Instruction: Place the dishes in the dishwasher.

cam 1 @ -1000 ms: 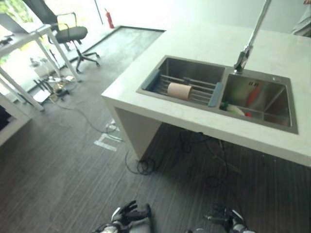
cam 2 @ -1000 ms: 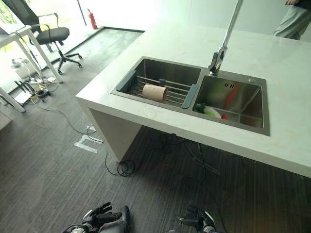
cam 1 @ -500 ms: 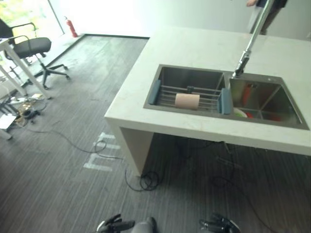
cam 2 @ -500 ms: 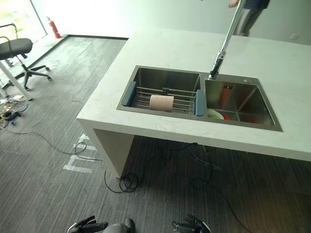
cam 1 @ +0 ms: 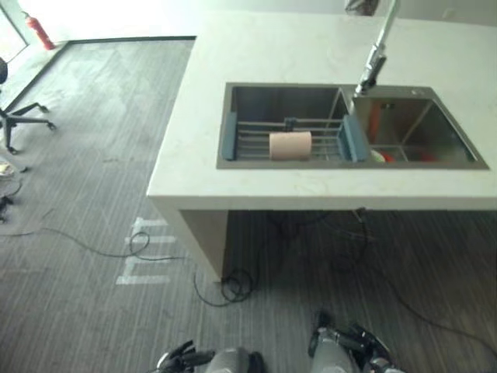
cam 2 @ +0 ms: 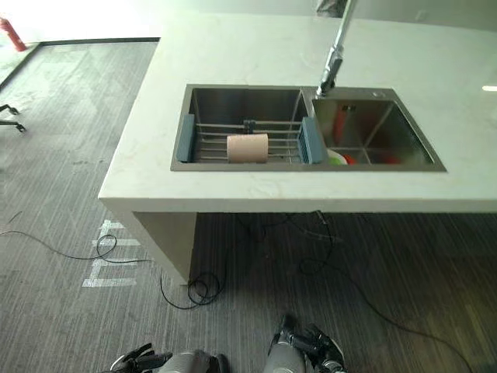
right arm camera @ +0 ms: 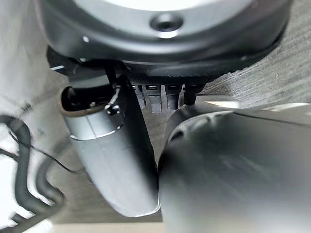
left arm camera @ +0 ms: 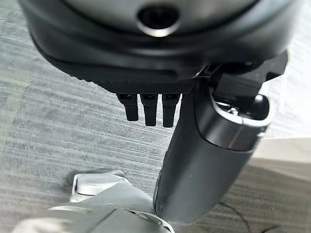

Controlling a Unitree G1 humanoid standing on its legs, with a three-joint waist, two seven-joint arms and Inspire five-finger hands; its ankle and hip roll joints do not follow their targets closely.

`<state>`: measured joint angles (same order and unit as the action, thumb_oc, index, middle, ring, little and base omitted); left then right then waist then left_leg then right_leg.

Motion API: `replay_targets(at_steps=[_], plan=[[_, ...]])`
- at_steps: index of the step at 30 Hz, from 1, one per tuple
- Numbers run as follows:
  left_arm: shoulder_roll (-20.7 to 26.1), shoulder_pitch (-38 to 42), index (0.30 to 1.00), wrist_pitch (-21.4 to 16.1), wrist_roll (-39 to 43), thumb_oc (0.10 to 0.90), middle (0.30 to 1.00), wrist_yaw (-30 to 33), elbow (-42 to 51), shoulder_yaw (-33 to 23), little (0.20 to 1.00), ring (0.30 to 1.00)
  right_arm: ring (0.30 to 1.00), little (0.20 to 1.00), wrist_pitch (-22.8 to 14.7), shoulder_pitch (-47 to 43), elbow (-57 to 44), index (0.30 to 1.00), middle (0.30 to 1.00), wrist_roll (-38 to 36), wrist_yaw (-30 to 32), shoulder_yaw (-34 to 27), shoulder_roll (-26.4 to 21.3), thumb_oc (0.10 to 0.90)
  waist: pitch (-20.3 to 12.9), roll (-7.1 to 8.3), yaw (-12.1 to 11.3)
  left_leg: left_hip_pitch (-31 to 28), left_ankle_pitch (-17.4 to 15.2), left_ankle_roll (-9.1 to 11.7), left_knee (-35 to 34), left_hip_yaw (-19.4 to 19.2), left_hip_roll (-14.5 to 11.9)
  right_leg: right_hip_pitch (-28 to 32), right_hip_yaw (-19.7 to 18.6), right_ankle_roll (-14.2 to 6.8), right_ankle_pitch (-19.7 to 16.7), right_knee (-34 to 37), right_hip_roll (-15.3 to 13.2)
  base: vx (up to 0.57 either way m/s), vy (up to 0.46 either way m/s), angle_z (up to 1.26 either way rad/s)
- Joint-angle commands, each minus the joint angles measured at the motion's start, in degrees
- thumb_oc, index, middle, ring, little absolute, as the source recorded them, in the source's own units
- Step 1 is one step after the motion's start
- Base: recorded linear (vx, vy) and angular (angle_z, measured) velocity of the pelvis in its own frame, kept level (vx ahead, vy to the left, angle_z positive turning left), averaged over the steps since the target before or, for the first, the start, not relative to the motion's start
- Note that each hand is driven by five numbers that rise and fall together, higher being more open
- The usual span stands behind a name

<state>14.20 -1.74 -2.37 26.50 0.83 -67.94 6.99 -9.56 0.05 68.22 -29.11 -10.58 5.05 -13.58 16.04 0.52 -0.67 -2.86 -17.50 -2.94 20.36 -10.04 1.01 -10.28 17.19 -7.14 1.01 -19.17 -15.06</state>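
Observation:
A steel double sink (cam 1: 353, 163) is set in a white counter (cam 1: 233, 183) ahead of me. A tan cup (cam 1: 290, 145) lies on its side on a wire rack (cam 1: 256, 140) with blue ends in the left basin. Down in the right basin (cam 2: 365, 136) lie a green and white plate (cam 2: 335, 159) and red dishes (cam 2: 349, 158). A tall faucet (cam 1: 374, 54) stands behind the basins. My left hand (cam 1: 182, 359) and right hand (cam 1: 353, 346) hang low over the floor, far short of the counter. Both are open, fingers (left arm camera: 148, 109) straight, holding nothing.
Grey carpet runs between me and the counter, with a coil of black cable (cam 1: 233, 286) and white tape marks (cam 1: 140, 260) by the counter's leg. An office chair's base (cam 1: 15, 124) and a red fire extinguisher (cam 1: 35, 31) stand at the far left.
The camera has swung, so the counter now faces me square on and the chair has slid to the left edge. My hands stay low; the right one shows a little more.

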Motion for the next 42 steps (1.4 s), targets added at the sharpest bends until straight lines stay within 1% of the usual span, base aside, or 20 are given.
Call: replay_targets(at_steps=[1,2,3,4,6,8,9,10,11,12,15,18,19,21,25,28,36,37,41,42], plan=[[0.0,-0.4,0.9,-0.5,0.8,0.8,0.9,1.8,1.1,0.0,0.9,0.9,0.9,0.9,0.5,1.5,-0.5,0.9,0.9,2.9,-1.1,2.9,-2.5,0.8,-3.8,2.47,-0.9,-1.8,3.4,4.4,0.6,-2.3,-1.9,2.8,-0.8,-1.5,2.7,2.0,0.5,0.29,-0.292,0.07],[-0.7,-0.6,0.9,-0.6,1.2,0.8,0.9,1.8,1.0,-0.7,0.9,0.9,0.9,0.9,1.4,1.2,-1.2,0.9,0.9,3.5,-1.2,3.6,-3.5,0.8,-3.7,2.82,-1.3,2.7,6.8,5.9,9.7,-2.7,-4.1,4.4,-0.7,0.5,4.7,2.0,1.5,0.15,-0.215,0.15],[-1.1,-0.4,0.9,-0.2,1.0,0.8,0.9,1.9,0.9,-1.1,0.9,0.9,0.9,0.9,1.7,1.2,-1.5,0.9,0.9,4.1,-0.8,3.7,-3.8,0.8,-3.7,3.02,-1.6,5.7,9.3,6.4,14.0,-2.4,-4.8,5.2,-0.8,1.5,5.8,2.0,1.9,0.14,-0.195,0.16],[-1.3,0.0,0.9,0.5,0.4,0.8,0.9,2.0,0.7,-1.4,0.9,0.9,0.9,0.9,1.8,1.2,-1.5,0.9,0.9,3.5,-0.2,3.7,-4.1,0.8,-3.6,2.96,-1.8,8.8,10.7,6.7,16.6,-2.1,-5.8,5.9,-0.4,2.2,6.6,2.0,2.4,0.1,-0.072,0.32],[-1.6,0.7,0.9,1.3,-0.6,0.8,0.9,2.0,-0.2,-1.4,0.9,0.9,0.9,0.9,2.4,0.7,-0.6,0.9,0.9,2.6,0.0,2.9,-4.5,0.8,-3.8,2.79,-2.0,9.2,10.7,6.4,10.2,-2.9,-6.8,7.1,-0.6,2.0,7.9,2.0,3.1,0.12,0.05,0.01],[-1.8,1.1,0.9,1.6,-0.6,0.8,0.9,2.4,-1.2,-1.4,0.9,0.9,0.9,0.9,2.5,0.3,0.4,0.9,0.9,3.3,0.0,2.4,-4.4,0.8,-3.9,2.29,-2.2,7.0,12.9,7.0,-2.7,-2.6,-8.0,7.8,-1.1,1.0,8.7,2.0,3.4,0.14,0.184,-0.21],[-1.9,1.3,0.9,1.7,-0.2,0.8,0.9,2.6,-2.2,-1.4,0.9,0.9,0.9,0.9,2.4,0.3,1.3,0.9,0.9,3.5,0.1,2.6,-4.3,0.8,-4.2,0.82,-2.3,10.3,12.5,8.3,-3.2,-0.7,-10.9,7.9,-1.3,0.3,9.1,2.0,4.5,0.14,0.215,-0.12],[-2.0,1.4,0.9,1.2,-0.3,0.8,0.9,2.5,-3.2,-1.2,0.9,0.9,0.9,0.9,2.2,0.4,1.9,0.9,0.9,3.5,0.1,3.0,-4.2,0.8,-3.9,0.22,-2.3,12.3,17.0,9.8,-3.2,1.4,-12.9,8.5,-2.7,0.3,9.5,2.0,5.4,0.12,0.199,0.0],[-2.2,1.4,0.9,1.9,-1.6,0.8,0.9,2.7,-2.8,-1.6,0.9,0.9,0.9,0.9,2.4,1.0,1.7,0.9,0.9,3.8,0.4,2.3,-3.9,0.8,-4.1,0.19,-1.9,11.5,14.8,9.0,-3.2,-1.2,-13.6,8.7,-1.1,0.1,9.5,2.0,4.5,0.14,0.232,-0.04],[-2.1,2.3,0.9,2.4,-4.3,0.8,0.9,2.8,-3.5,-2.0,0.9,0.9,0.9,0.9,1.9,2.0,2.4,0.9,0.9,3.1,0.9,2.5,-2.7,0.8,-4.9,-0.88,-1.1,11.6,12.8,9.5,-3.2,-2.6,-16.0,9.0,1.6,-0.6,9.4,2.0,3.4,0.1,0.23,0.02],[-1.2,3.2,0.9,3.1,-4.1,0.8,0.9,2.5,-4.3,-1.8,0.9,0.9,0.9,0.9,1.7,2.8,3.6,0.9,0.9,3.0,1.0,2.5,-1.9,0.8,-5.6,-1.57,-0.3,10.4,11.3,9.9,-3.2,-3.2,-15.7,9.0,3.2,-1.1,8.9,2.0,2.1,0.09,0.17,0.29],[-1.0,2.9,0.9,2.9,-3.9,0.8,0.9,2.2,-4.7,-1.9,0.9,0.9,0.9,0.9,2.5,2.7,5.1,0.9,0.9,2.9,1.5,2.1,-1.4,0.8,-6.5,-1.67,-0.6,9.5,10.3,9.6,-3.2,-2.4,-13.8,8.6,2.2,-1.7,8.4,2.0,1.2,0.16,0.109,0.14],[-0.9,2.3,0.9,2.1,-3.9,0.8,0.9,1.9,-3.9,-1.4,0.9,0.9,0.9,0.9,4.0,2.6,5.6,0.9,0.9,-0.5,-0.8,1.8,-1.1,0.8,-7.1,-1.65,-0.9,9.1,9.5,9.2,-3.2,-2.6,-13.0,7.9,1.3,-2.4,7.9,2.0,0.3,0.16,0.054,-0.13],[-0.8,2.2,0.9,2.2,-3.4,0.8,0.9,1.8,-3.7,-0.9,0.9,0.9,0.9,0.9,4.3,2.4,5.5,0.9,0.9,0.1,0.0,1.8,-1.0,0.8,-7.2,-1.67,-1.0,9.0,9.1,9.0,-3.2,-2.5,-12.7,7.7,0.7,-2.6,7.9,2.0,0.2,0.12,0.019,-0.22],[-0.5,1.7,0.9,2.8,-4.6,0.8,0.9,1.2,-3.2,-0.1,0.9,0.9,0.9,0.9,5.7,2.5,5.0,0.9,0.9,-5.3,-5.2,1.2,-1.0,0.8,-7.3,-1.21,-1.2,8.7,8.3,8.2,-3.2,-2.3,-12.1,7.3,-0.6,-2.9,8.0,2.0,0.3,0.11,-0.027,-0.01],[-0.5,1.2,0.9,3.0,-4.5,0.8,0.9,1.2,-3.1,0.7,0.9,0.9,0.9,0.9,6.7,3.0,3.9,0.9,0.9,-5.2,-7.4,1.7,-1.0,0.8,-6.9,-0.88,-1.0,9.0,8.0,8.0,-3.2,-2.4,-12.0,6.6,-1.4,-2.9,8.0,2.0,0.4,0.08,-0.027,-0.06],[-0.7,0.4,0.9,2.8,-5.6,0.8,0.9,1.3,-3.3,1.5,0.9,0.9,0.9,0.9,6.1,3.8,3.8,0.9,0.9,-6.9,-9.0,1.8,-0.2,0.8,-5.9,-0.82,-0.7,9.7,7.7,7.7,-3.2,-2.4,-11.4,4.9,-2.7,-2.9,7.9,2.0,0.6,0.04,-0.027,-0.11],[-2.2,5.7,0.9,5.3,6.1,0.8,0.9,-10.3,-1.5,3.7,0.9,0.9,0.9,0.9,6.3,-2.0,2.1,0.9,0.9,-12.1,-8.3,-0.5,-1.3,0.8,-5.5,-0.63,0.9,7.7,8.5,7.5,-3.2,-13.2,-13.1,3.9,3.7,-1.7,7.3,2.0,-0.6,0.0,0.013,-0.04],[-1.1,6.8,0.9,4.8,6.8,0.8,0.9,-9.2,-0.5,5.3,0.9,0.9,0.9,0.9,4.0,-2.2,1.6,0.9,0.9,-12.8,-7.3,0.3,-0.9,0.8,-6.9,-0.59,1.0,7.8,7.6,7.5,-3.2,-11.3,-13.1,4.1,3.4,-2.4,7.3,2.0,-1.0,0.01,0.051,-0.14],[-1.0,7.3,0.9,4.7,7.1,0.8,0.9,-9.1,0.3,5.8,0.9,0.9,0.9,0.9,4.0,-2.6,1.6,0.9,0.9,-12.6,-3.9,0.4,-0.8,0.8,-7.3,-0.37,0.6,7.4,7.4,7.2,-3.2,-10.9,-12.9,4.7,3.3,-2.7,7.3,2.0,-1.2,0.03,0.035,0.01]])
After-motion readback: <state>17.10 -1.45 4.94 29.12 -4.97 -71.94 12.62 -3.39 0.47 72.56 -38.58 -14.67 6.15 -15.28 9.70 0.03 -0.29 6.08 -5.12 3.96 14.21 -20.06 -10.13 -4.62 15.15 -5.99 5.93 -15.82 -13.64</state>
